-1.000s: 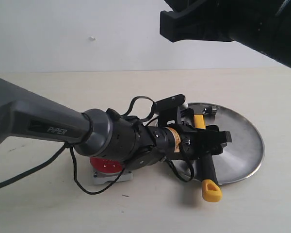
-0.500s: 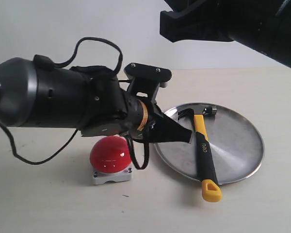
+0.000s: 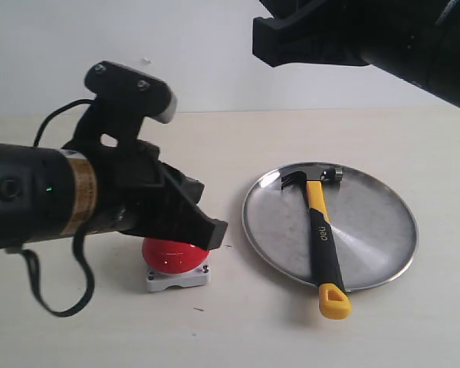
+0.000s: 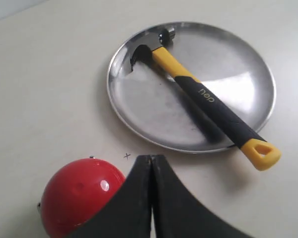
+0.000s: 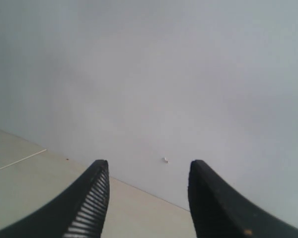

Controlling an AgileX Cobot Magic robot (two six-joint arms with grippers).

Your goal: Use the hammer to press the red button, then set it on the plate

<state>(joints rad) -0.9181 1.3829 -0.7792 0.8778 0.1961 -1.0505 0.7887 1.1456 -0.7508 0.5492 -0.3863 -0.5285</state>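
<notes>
The hammer [image 3: 320, 230] [image 4: 203, 94] lies across the silver plate [image 3: 376, 222] [image 4: 139, 104], dark head inside the far rim, yellow handle end sticking out over the near rim. The red button [image 3: 172, 255] [image 4: 77, 193] sits on its grey base to the left of the plate, partly covered by my left arm. My left gripper [image 3: 215, 228] [image 4: 151, 159] is shut and empty, its tips above the table between the button and the plate. My right gripper [image 5: 148, 168] is open and empty, held high at the top right and facing the wall.
The pale table [image 3: 291, 138] runs back to a white wall [image 3: 138, 46]. A small x mark [image 4: 127, 156] is drawn on the table between button and plate. A black cable [image 3: 57, 307] loops down from the left arm over the table's near left part.
The left gripper has moved away from the hammer, which still rests on the plate, and has shut. The left arm has drawn back to the left and upward. The right arm has not moved.
</notes>
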